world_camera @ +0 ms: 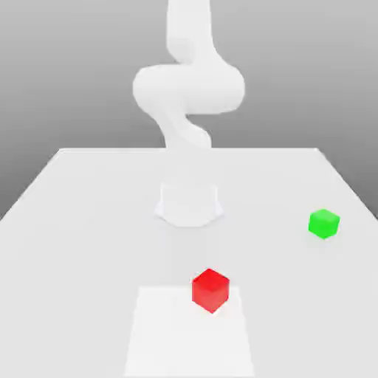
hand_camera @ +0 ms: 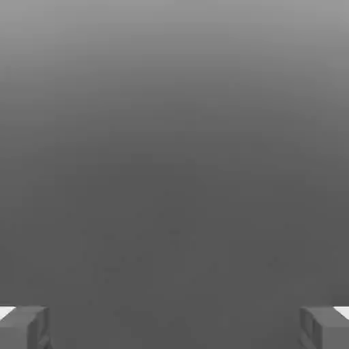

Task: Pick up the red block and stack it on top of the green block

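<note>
Exterior view: red block (world_camera: 210, 289) resting on white table (world_camera: 88, 221), well apart from green block (world_camera: 323, 223) toward that view's right; hand view: gripper (hand_camera: 174, 327) spread wide, grasping nothing.

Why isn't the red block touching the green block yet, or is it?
Apart. The exterior view shows bare table between the red block and the green block, which sits off toward that view's right.
</note>
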`<move>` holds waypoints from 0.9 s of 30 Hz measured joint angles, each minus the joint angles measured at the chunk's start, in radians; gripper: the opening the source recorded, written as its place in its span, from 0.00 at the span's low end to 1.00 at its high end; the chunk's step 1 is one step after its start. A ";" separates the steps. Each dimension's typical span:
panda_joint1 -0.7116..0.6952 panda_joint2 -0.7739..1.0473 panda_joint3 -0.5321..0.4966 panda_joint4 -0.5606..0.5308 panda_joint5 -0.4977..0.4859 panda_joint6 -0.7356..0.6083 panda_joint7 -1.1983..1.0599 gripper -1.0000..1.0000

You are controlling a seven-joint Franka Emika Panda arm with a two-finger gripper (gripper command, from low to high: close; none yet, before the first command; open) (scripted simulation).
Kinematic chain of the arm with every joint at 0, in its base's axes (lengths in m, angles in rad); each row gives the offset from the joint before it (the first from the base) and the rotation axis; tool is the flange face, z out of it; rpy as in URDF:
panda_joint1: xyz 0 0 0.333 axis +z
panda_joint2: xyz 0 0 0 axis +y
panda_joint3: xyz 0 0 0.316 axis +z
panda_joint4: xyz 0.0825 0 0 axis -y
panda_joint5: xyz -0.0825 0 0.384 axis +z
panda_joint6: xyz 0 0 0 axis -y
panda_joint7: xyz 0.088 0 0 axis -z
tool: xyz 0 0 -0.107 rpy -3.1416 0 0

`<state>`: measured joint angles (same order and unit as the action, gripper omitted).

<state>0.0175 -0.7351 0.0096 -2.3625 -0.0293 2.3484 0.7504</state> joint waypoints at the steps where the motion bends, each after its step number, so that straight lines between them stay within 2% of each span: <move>1: 0.008 0.032 0.003 -0.030 -0.013 0.024 -0.025 0.50; 11: 0.087 0.351 -0.035 -0.323 -0.086 0.257 -0.311 0.50; 14: 0.123 0.458 -0.066 -0.420 -0.076 0.337 -0.434 0.50; 17: 0.168 0.600 -0.091 -0.513 -0.020 0.444 -0.599 0.50; 27: 0.148 0.913 -0.040 -0.510 0.086 0.703 -0.722 0.50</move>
<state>0.1657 0.1781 -0.0304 -2.8722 0.0564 3.0518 0.0283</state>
